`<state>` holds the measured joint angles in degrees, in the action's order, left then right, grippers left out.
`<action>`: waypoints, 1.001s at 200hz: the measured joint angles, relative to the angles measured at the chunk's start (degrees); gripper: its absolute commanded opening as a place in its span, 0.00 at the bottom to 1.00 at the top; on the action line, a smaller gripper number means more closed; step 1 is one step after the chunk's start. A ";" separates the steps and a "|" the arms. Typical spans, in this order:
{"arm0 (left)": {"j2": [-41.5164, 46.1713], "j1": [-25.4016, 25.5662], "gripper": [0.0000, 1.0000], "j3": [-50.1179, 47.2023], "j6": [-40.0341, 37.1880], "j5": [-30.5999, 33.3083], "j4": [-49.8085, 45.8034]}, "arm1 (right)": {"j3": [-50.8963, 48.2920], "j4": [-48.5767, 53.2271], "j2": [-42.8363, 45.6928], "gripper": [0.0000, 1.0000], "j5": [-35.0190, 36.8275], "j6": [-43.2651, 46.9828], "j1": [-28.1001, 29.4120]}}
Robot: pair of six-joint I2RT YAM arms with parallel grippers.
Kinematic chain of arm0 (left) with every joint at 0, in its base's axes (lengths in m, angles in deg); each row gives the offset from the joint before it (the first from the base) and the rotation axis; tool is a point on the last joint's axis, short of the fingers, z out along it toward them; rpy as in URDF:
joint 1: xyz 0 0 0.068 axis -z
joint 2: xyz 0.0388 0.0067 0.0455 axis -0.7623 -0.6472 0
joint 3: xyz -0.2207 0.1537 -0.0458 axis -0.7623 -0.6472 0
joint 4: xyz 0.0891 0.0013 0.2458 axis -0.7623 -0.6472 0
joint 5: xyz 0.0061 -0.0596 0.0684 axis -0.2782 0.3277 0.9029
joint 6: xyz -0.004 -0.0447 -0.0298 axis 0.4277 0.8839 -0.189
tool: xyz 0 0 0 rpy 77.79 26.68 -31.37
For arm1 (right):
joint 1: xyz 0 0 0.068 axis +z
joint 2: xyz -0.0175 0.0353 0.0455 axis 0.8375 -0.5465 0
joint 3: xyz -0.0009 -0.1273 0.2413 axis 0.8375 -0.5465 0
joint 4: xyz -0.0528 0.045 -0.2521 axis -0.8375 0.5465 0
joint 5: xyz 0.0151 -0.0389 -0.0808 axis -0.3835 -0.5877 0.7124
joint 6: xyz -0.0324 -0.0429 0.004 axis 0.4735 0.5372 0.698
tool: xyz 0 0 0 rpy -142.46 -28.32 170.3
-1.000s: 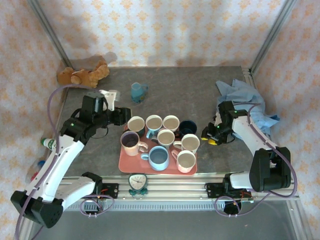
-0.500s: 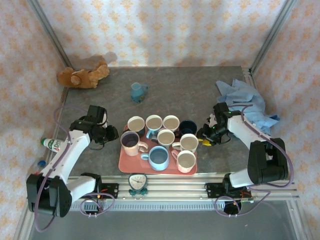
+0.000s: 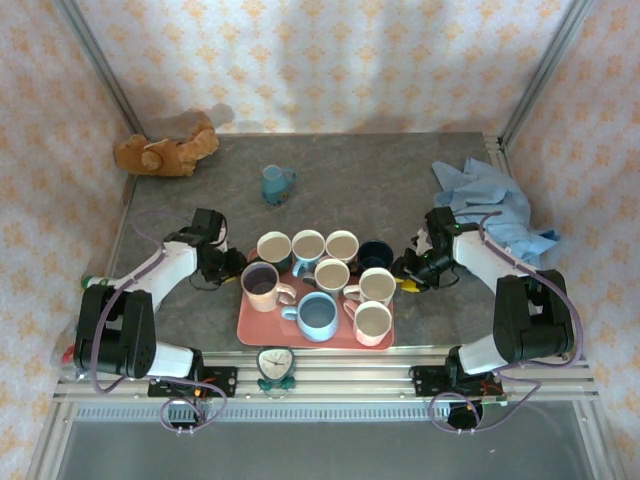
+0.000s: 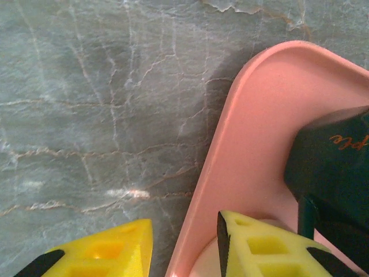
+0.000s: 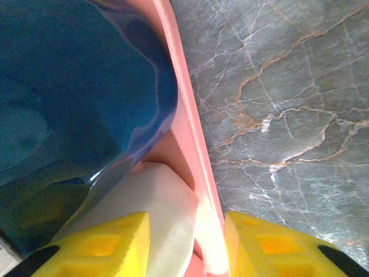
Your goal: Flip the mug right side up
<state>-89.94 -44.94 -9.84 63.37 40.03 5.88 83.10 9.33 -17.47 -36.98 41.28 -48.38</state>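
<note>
Straddling tray [image 4: 248, 115] rim: left gripper [image 4: 184, 245] jaws parted, right gripper [image 5: 185, 242] likewise. Target blue mug [image 3: 277, 185] sits on counter [image 3: 400, 180] behind tray, well apart. Risk: closing or lifting tilts tray, topples loaded mugs [image 3: 318, 315].

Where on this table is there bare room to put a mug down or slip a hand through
Widest bare patch: table behind the tray, between the small blue mug and blue cloth. Smaller: between teddy bear and left arm. Crowded: the tray, full of mugs, with left fingers and right fingers straddling its side rims.
</note>
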 measured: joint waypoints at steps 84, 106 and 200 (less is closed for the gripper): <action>-7.04 0.15 0.29 -0.09 -1.79 -2.14 4.76 | -2.82 -4.39 -0.50 0.38 -1.79 0.04 -0.02; -7.74 0.15 0.25 -0.09 -2.23 -2.75 5.20 | -3.58 -5.88 -1.53 0.35 -2.60 0.07 0.00; -9.46 0.20 0.12 0.57 -3.72 -4.66 5.84 | -4.35 -9.94 -4.52 0.17 -2.08 -0.44 0.22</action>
<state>-99.41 -44.74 -9.27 59.65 35.38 11.71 78.75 -0.61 -21.99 -39.06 40.85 -48.16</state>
